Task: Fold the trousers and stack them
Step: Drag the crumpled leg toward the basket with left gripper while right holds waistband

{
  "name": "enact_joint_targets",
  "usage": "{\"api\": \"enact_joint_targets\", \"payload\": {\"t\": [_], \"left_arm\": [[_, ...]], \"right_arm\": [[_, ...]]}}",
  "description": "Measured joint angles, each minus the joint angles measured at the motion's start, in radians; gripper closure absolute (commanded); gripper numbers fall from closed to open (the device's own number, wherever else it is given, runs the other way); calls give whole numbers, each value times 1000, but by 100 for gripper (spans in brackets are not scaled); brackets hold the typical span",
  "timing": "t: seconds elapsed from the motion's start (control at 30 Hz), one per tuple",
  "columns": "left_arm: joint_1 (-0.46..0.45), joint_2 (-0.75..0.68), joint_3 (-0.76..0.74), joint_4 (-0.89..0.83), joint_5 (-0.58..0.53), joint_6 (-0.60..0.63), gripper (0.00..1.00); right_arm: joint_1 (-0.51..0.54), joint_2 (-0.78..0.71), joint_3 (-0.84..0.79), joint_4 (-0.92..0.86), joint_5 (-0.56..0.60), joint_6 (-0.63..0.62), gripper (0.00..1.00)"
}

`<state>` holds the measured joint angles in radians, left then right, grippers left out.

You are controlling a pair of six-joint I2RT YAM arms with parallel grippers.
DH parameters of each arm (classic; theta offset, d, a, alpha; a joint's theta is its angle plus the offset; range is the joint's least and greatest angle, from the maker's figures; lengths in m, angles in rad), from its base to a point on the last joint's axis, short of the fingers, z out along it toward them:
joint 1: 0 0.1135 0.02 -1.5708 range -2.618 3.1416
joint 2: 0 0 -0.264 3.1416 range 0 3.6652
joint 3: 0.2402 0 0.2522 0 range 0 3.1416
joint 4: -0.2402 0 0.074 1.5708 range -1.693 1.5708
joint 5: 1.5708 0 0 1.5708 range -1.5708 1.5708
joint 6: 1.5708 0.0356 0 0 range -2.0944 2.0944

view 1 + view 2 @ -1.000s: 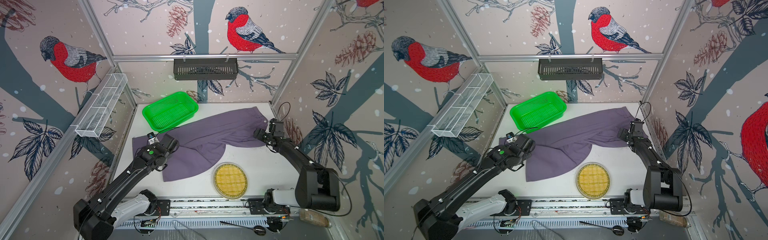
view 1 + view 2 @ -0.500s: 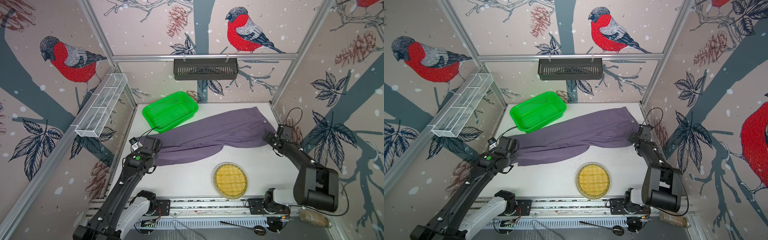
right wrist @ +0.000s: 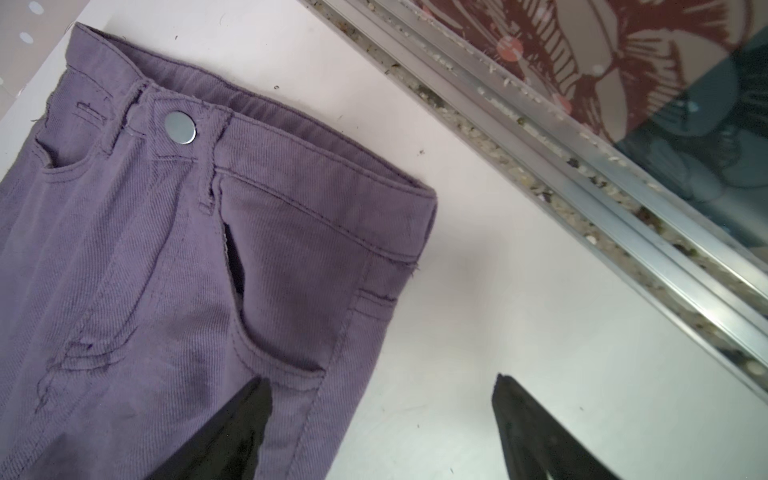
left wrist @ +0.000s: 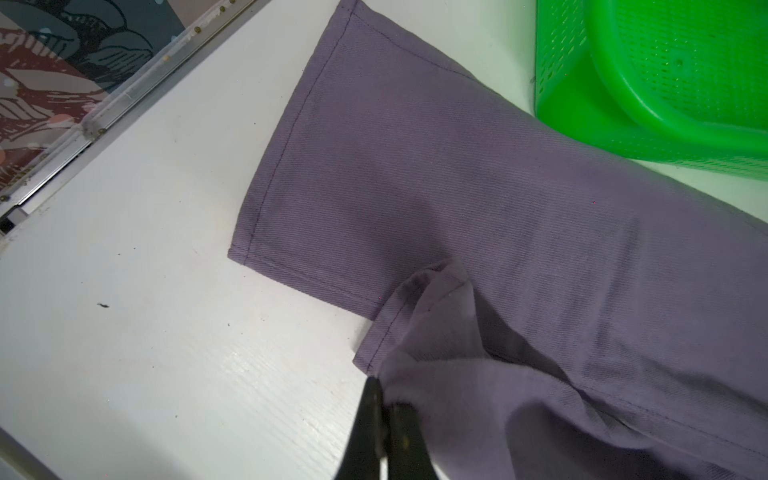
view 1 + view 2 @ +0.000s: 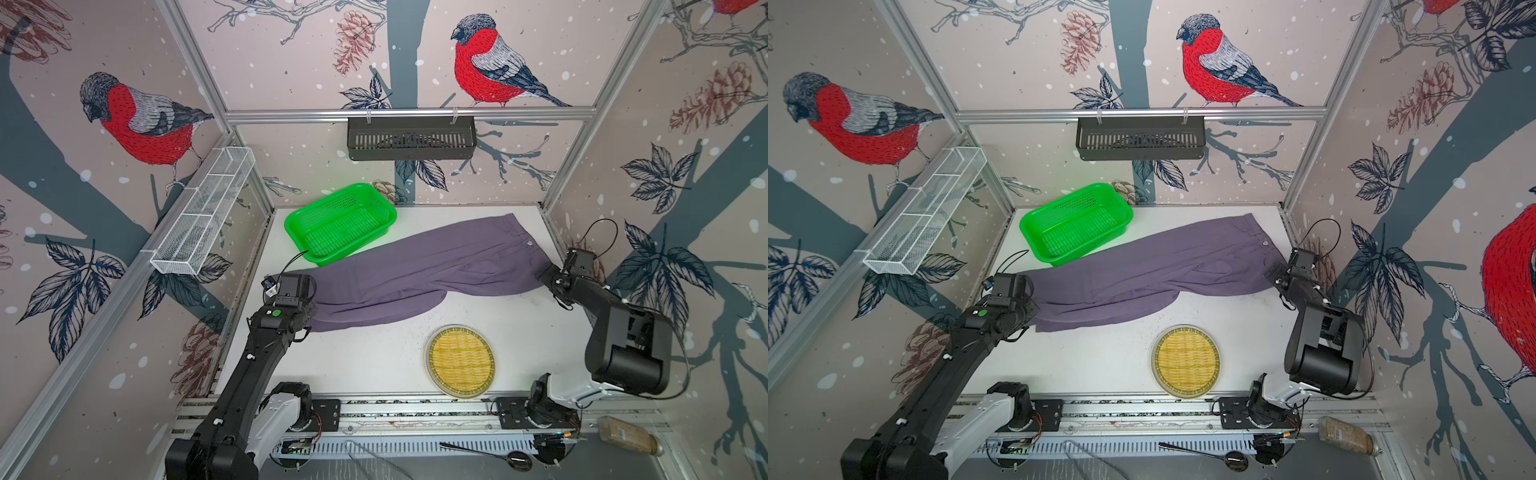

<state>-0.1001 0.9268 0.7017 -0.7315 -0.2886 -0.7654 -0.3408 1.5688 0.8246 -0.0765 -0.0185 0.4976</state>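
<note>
White tabletop [image 5: 374,365]: green basket [image 5: 340,228] just beside trousers [image 5: 419,266]; woven plate [image 5: 460,360] apart.

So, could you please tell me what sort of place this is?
Probably a lab test cell for robot manipulation: an aluminium frame with bird-print wall panels encloses a white table, the left arm and right arm sit on a front rail, and the trousers and a green basket serve as props.

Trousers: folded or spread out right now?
Spread. The trousers lie full length across the table, waistband flat, one hem pinched in the shut jaws of the left gripper.
</note>
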Motion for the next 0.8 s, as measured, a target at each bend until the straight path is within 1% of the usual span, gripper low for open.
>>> {"api": "enact_joint_targets", "payload": {"t": [0.13,0.3,0.33,0.4,0.43,0.47,0.5,0.57,0.63,0.8], "left_arm": [[2,1,-1,15,-1,14,100],[7,-1,-13,16,0,14,100],[8,-2,-14,16,0,14,100],[10,-1,-15,17,1,14,100],[11,-2,-17,19,3,13,100],[11,-2,-19,22,3,13,100],[11,-3,-19,22,3,12,100],[11,-12,-19,21,-3,3,100],[12,-28,-15,10,-11,-15,100],[16,-55,28,-43,-60,-44,100]], "right_arm": [[-1,69,42,15,-15,0,22],[-3,135,55,27,-35,0,37],[-3,145,59,28,-36,2,37],[-3,161,66,34,-38,4,48],[-3,167,66,40,-39,4,57],[-3,172,66,46,-39,6,63],[-5,175,64,54,-41,9,68],[-11,181,60,70,-42,22,81],[-24,181,58,76,-55,23,91],[-46,115,69,57,-58,30,94]]}}
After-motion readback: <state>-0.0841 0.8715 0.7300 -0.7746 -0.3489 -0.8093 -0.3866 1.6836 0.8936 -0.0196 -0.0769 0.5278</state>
